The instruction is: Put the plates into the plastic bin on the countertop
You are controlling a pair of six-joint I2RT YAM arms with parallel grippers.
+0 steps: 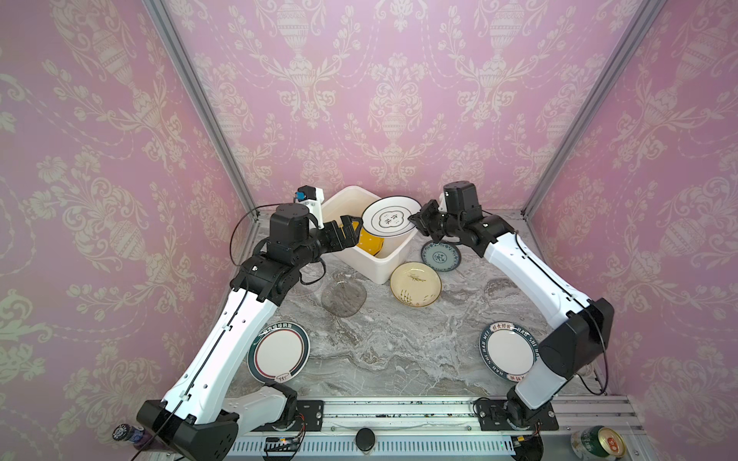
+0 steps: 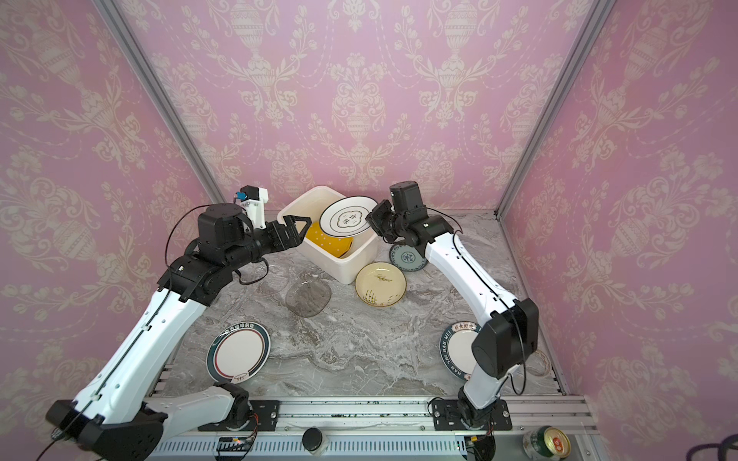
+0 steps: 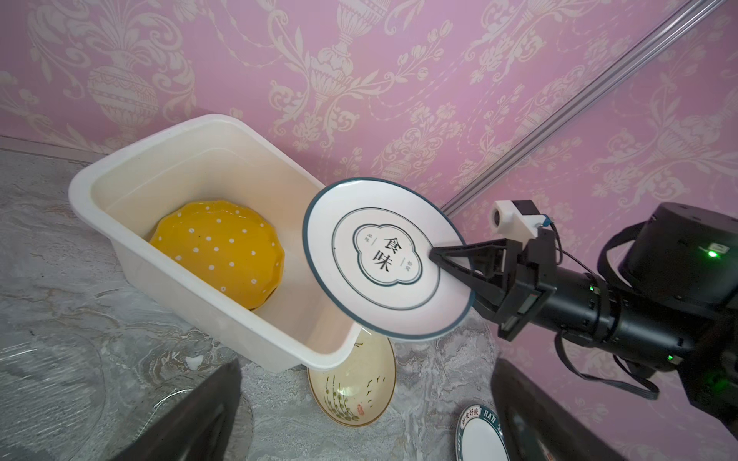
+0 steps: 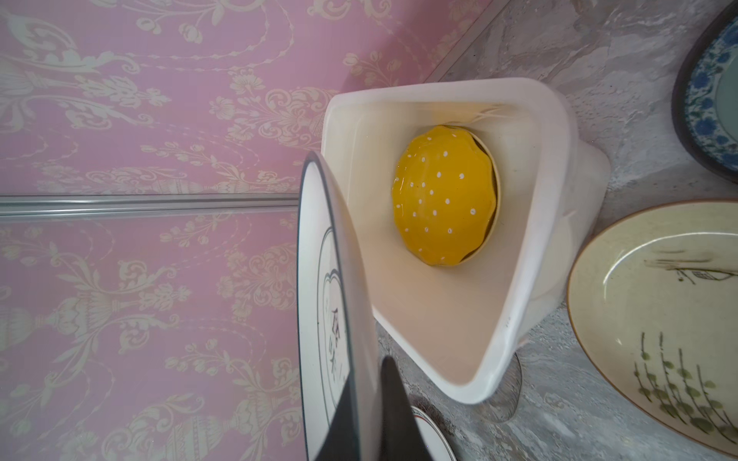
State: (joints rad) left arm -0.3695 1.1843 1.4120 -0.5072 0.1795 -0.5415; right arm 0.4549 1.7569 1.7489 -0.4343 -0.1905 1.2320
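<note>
- Nearest the arm bases, 2 white dark-rimmed plates lie flat on the countertop (image 1: 399, 359). The left white plate (image 1: 278, 353) sits beside the left arm. The right white plate (image 1: 509, 351) is partly hidden by the right arm.
- Farther in, the clear glass plate (image 1: 343, 297) and the cream plate (image 1: 415, 284) lie flat near the plastic bin (image 1: 379, 267). The cream plate's edge is just beside the bin's near corner.
- The small blue plate (image 1: 440, 257) lies to the right of the bin, partly under the right arm.
- Inside the bin, the yellow dotted plate (image 3: 217, 249) rests tilted, and the right wrist view shows a paler rim behind it.
- The left gripper (image 1: 353, 228) hovers at the bin's left rim, fingers spread wide and empty.
- The right gripper (image 3: 447, 265) pinches the edge of the held white plate (image 1: 389, 219), which is tilted above the bin's far right side.
</note>
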